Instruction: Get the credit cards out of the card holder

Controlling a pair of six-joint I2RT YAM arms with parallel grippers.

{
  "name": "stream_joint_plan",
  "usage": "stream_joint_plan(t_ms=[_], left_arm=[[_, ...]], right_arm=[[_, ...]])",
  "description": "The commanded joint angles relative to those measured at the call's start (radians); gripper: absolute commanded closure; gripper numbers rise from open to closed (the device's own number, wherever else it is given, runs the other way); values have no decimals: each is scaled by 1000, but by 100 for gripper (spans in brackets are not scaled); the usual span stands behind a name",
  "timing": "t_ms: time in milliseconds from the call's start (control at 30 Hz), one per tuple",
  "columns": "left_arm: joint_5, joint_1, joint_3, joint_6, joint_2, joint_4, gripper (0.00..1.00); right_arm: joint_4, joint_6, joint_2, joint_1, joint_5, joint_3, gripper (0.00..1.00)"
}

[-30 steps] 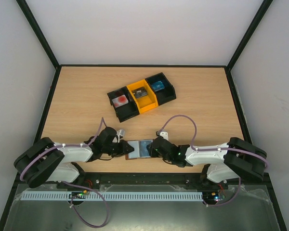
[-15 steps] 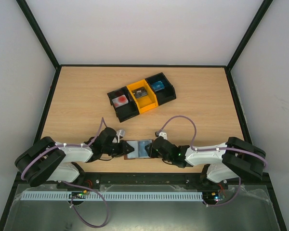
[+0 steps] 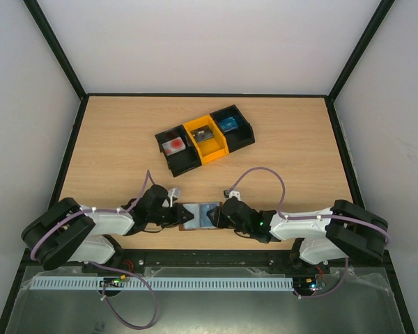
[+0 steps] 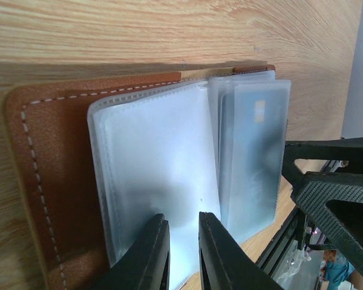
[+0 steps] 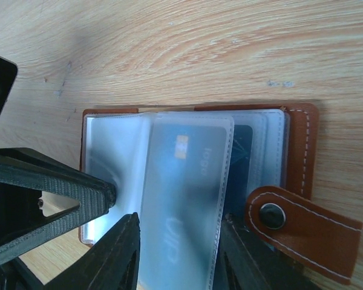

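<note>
1. The card holder [image 3: 200, 216] lies open on the table [image 3: 111, 153] at the near edge, between my two arms, with its strap tab [image 5: 302, 225] flung out on the right arm's side.
2. The left gripper [image 4: 183, 254] has its fingers almost together. They are resting on the empty clear sleeves [image 4: 157, 181] on its half of the holder and pinning them down.
3. The right gripper [image 5: 178, 260] comes in from the opposite side with its fingers [image 5: 118, 257] standing apart, one on each side of the front sleeve. I cannot tell whether they press on that sleeve's edges.
4. The blue credit card [image 5: 184, 181] is inside that front sleeve, chip at the far end. Its long axis runs from near to far, across the right fingers' reach, but the right arm is better placed to draw it out.
5. A second, darker card [image 5: 243, 148] shows in the sleeve behind, nearer the strap side. Neither card is out yet.
6. I cannot tell which edge of the sleeve is open, and I judge the pull direction depends on that.
7. Three bins [image 3: 205, 139] sit side by side towards the far side: a black one with a red-and-white item, an orange one with something dark, and a black one with something blue.
</note>
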Motion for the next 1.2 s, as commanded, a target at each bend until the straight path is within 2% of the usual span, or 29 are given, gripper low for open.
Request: stream_joint_plan(t_ms=[0, 300, 600, 867, 1167], left_arm=[[-3, -5, -25, 20, 9, -5, 82], [2, -6, -30, 15, 8, 3, 83], [27, -6, -46, -18, 3, 52, 83], [40, -10, -74, -65, 3, 112, 83], [24, -10, -72, -62, -61, 67, 83]], right_arm=[[48, 14, -17, 2, -13, -15, 63], [136, 24, -3, 2, -76, -6, 63], [149, 26, 17, 3, -103, 32, 62], [212, 37, 69, 4, -169, 50, 57], [295, 58, 101, 3, -226, 53, 51]])
